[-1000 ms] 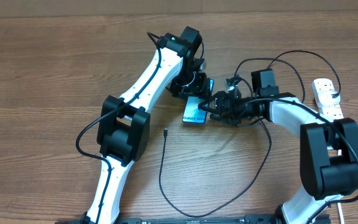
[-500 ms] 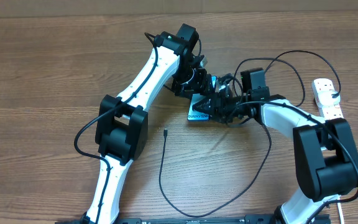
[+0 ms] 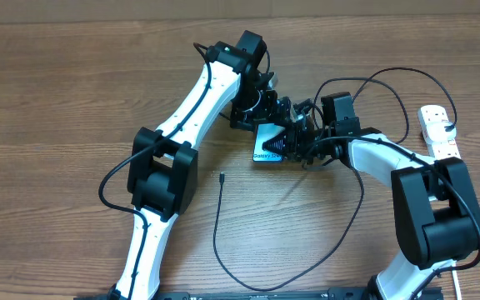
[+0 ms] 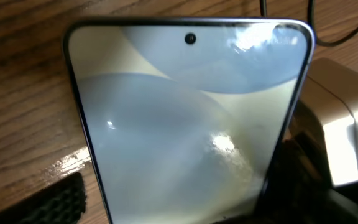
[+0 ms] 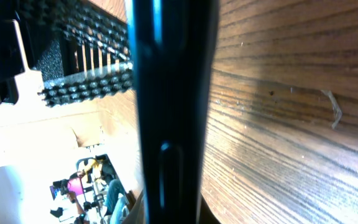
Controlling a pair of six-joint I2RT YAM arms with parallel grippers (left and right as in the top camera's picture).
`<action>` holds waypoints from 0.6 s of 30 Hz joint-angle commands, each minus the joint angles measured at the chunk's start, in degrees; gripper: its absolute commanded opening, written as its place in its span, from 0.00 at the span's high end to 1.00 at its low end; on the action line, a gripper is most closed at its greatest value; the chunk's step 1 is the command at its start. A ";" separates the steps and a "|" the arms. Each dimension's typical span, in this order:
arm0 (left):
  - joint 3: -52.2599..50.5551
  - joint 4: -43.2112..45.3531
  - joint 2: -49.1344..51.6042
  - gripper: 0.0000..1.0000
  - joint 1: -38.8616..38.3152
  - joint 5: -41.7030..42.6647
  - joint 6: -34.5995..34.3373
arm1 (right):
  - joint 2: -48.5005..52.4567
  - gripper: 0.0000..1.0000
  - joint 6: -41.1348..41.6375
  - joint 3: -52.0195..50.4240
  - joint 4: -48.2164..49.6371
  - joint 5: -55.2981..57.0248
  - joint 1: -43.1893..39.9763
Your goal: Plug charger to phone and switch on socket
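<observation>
Right gripper (image 3: pixel 291 146) is clamping the phone (image 3: pixel 266 151) by its right-hand edge, jaws closed on the thin frame. The phone is sitting mid-desk between the two arms, tilted up with its screen and dark lettering facing the overhead camera. From the right wrist, its dark side edge (image 5: pixel 169 112) is filling the middle of the view, running top to bottom.

Left gripper (image 3: pixel 265 123) is standing open at the phone's far end. In its wrist view the pale blue screen (image 4: pixel 185 124) is lying between the fingers, and the one ribbed pad (image 4: pixel 61 199) in view is sitting just off the frame, not pressing it.

The charger (image 3: pixel 217 225) is lying loose on the desk (image 3: pixel 57 100). Its connector tip (image 3: pixel 222 175) is resting just below-left of the phone, apart from it.

The socket (image 3: pixel 438 132) is lying at the right edge, well apart from the phone.
</observation>
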 commanded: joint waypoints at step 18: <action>1.16 2.40 -0.07 0.25 9.07 51.30 20.74 | 0.09 0.96 14.88 0.76 25.88 -25.68 -3.06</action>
